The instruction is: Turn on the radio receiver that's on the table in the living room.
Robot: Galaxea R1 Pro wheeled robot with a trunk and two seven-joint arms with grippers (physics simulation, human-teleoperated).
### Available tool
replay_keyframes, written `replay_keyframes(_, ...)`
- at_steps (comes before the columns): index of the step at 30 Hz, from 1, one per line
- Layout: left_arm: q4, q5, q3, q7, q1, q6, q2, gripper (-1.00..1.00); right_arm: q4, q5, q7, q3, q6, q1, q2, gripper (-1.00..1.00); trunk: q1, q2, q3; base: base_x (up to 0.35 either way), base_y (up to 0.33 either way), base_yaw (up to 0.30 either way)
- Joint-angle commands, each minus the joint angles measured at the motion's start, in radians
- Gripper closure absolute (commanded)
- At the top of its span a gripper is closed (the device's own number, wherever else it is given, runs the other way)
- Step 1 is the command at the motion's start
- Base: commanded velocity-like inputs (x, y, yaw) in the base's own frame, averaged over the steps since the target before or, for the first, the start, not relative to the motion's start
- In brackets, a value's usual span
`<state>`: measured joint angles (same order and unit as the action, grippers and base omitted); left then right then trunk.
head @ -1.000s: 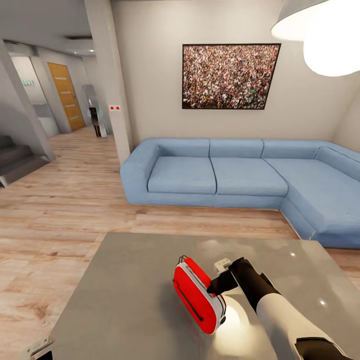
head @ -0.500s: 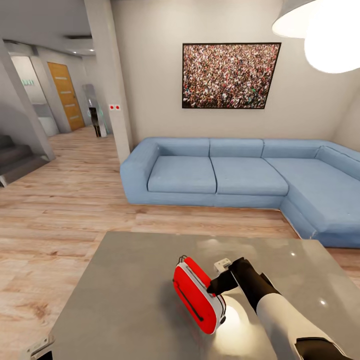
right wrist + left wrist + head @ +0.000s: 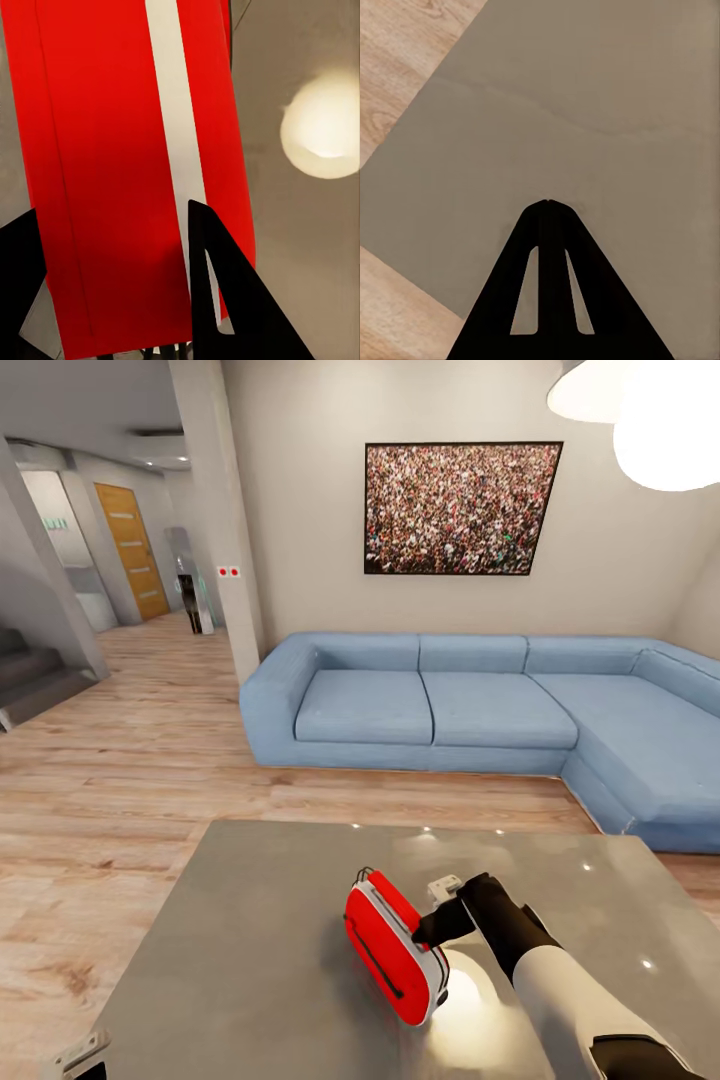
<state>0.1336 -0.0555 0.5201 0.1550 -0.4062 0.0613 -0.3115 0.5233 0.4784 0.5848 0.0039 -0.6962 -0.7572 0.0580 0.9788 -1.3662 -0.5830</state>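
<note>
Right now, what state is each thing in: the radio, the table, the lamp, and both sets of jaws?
Small bright red radio receiver: upright on the table, jaws around it.
Glossy grey table: bears the radio.
Dome pendant lamp: lit.
Right gripper: jaws spread around the radio.
Left gripper: jaws shut, above the table.

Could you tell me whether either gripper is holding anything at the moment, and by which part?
The right gripper straddles the radio receiver across its red body near one end; firm contact cannot be told. The left gripper is shut, holding nothing.
</note>
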Motion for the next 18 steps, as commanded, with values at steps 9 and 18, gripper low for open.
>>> replay_keyframes(9, 0.002, -0.002, 0.002, 0.001, 0.006, 0.0, 0.006, 1.0, -0.006, -0.001, -0.003, 0.002, 0.0, -0.006, 0.006, 1.0, 0.0, 0.001, 0.0, 0.0, 0.0, 0.0)
replay_keyframes(18, 0.002, -0.002, 0.003, 0.002, 0.013, 0.0, 0.052, 1.0, -0.006, 0.009, -0.003, 0.002, 0.001, -0.008, 0.016, 1.0, 0.0, 0.001, 0.0, 0.0, 0.0, 0.0)
